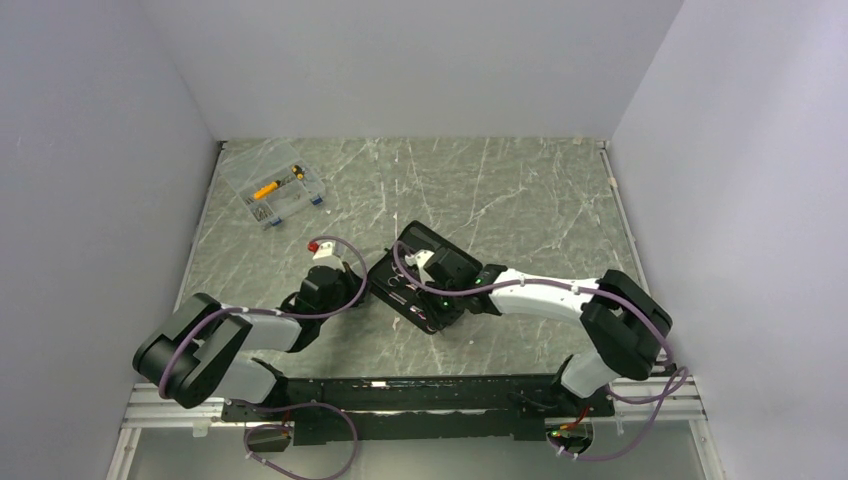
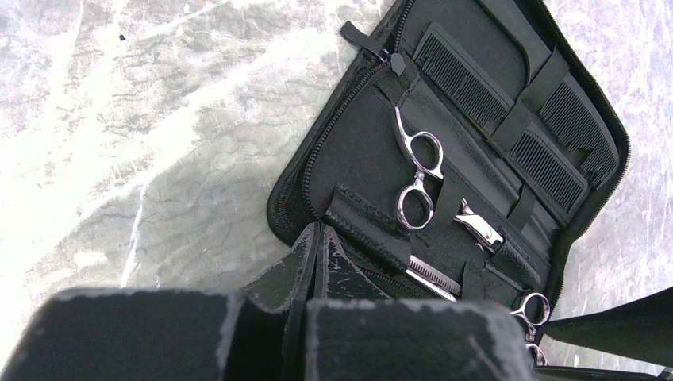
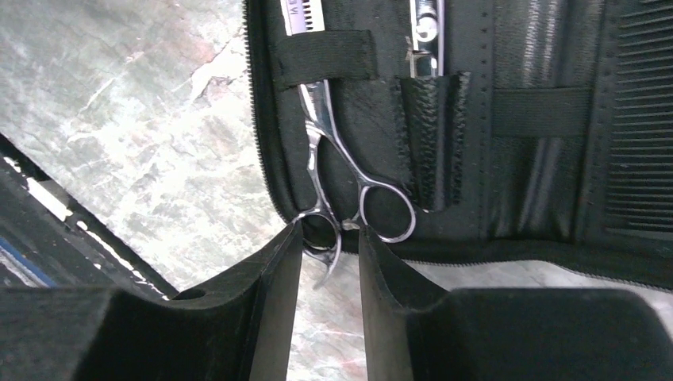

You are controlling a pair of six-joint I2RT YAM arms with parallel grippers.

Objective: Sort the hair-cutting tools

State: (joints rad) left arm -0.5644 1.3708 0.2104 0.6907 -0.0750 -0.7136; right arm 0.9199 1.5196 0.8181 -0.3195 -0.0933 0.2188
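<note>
- The open black case (image 2: 357, 151) lies at the middle of the top view. It is soft-sided and looks light, so it would likely drag or lift when a tool is pulled, and it needs holding down.
- The left gripper (image 2: 317, 255) has its fingers pressed together, tips at the case's near edge. Whether it bears on the fabric cannot be told.
- The right gripper (image 3: 329, 238) has its jaws apart, astride one ring of the outer scissors, apparently not yet clamped.
- The comb (image 2: 468, 79) sits under one strap in the upper right of the left wrist view. It looks thin, light and slightly flexible, and is best gripped by its spine beside the strap.
- The outer scissors (image 3: 321, 119) lie under an elastic strap, rings overhanging the case edge. They are stiff, light, slick steel, so the grip belongs on the ring or shank, drawn lengthwise out of the strap.
- The inner scissors (image 2: 422, 176) lie mid-case with the blades tucked under a band.
- Both pairs' blade tips are hidden, and in the top view the arms cover most of the case.
</note>
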